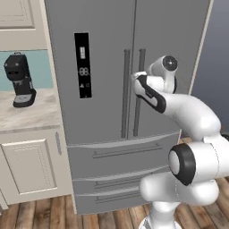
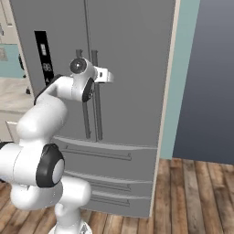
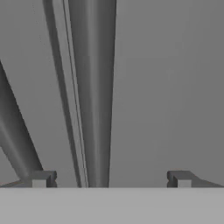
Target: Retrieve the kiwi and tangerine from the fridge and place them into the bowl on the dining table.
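The fridge (image 1: 129, 67) is seen with both upper doors shut, so the task is judged to be at its very start: no door is opened, and neither fruit is retrieved or placed in the bowl. All of that is left to be done.

The gripper (image 3: 111, 178) is held wide open, with nothing between its fingertips (image 3: 41, 179). In the hand view a vertical bar handle (image 3: 98, 87) is framed between the two tips, nearer the left-hand one, and the door seam runs just beside it. The tips do not touch the handle. In the left base view the hand is raised in front of the two handles at the middle of the fridge, close to the right door's handle (image 1: 139, 89).

A black coffee machine (image 1: 20, 79) stands on the tabletop (image 1: 27, 117) to the left of the fridge.
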Available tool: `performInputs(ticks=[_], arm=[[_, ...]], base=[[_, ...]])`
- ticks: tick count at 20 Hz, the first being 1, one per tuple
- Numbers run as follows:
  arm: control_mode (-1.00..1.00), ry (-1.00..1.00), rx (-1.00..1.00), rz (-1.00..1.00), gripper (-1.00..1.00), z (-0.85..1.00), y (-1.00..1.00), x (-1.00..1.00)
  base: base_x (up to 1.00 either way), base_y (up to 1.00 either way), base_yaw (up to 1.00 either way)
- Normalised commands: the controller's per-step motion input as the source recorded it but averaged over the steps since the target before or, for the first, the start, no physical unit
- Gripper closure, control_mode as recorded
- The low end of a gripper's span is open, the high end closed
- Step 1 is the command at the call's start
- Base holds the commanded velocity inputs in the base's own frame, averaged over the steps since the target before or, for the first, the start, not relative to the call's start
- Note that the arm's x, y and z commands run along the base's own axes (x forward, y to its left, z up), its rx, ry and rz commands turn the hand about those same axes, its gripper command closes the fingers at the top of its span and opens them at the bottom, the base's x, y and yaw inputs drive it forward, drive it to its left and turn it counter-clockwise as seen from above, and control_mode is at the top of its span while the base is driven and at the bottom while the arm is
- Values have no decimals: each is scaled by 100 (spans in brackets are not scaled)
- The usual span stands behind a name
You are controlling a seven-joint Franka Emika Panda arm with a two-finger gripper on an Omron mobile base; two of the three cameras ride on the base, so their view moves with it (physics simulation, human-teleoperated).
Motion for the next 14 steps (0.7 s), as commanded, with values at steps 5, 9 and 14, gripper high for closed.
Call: performInputs(ticks=[5, 9, 14], arm=[[-100, 0, 0, 0, -100, -6, -1, 69], [-100, -2, 0, 0, -100, -22, 0, 67], [-100, -9, 0, 0, -100, -39, 0, 61]], base=[[0, 0, 0], [0, 0, 0], [0, 0, 0]])
